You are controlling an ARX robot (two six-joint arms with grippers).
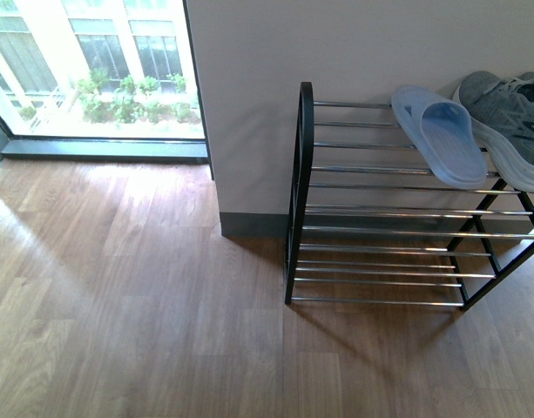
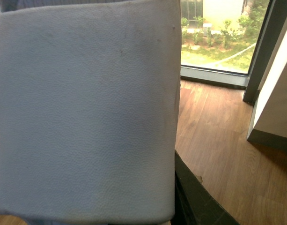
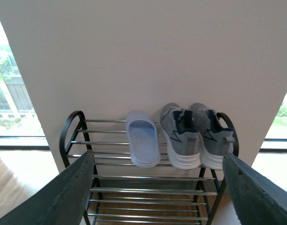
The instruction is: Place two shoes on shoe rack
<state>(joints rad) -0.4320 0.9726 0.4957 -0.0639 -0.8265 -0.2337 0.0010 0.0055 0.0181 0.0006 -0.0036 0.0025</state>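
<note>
Shoes sit together on the top shelf of the shoe rack [image 3: 148, 187], straight ahead of the right tool [image 3: 155, 187], whose dark fingers [image 3: 63, 192] stand wide apart with nothing between them: one pale-blue slide [image 3: 143, 143] and, just beside it, two grey sneakers [image 3: 195, 138]. From the front, the sneakers [image 1: 510, 122] are cut off by the frame edge and neither arm shows. A pale-blue pebbled surface [image 2: 82, 112] fills the left wrist view, hiding the left tool, which is shut
</note>
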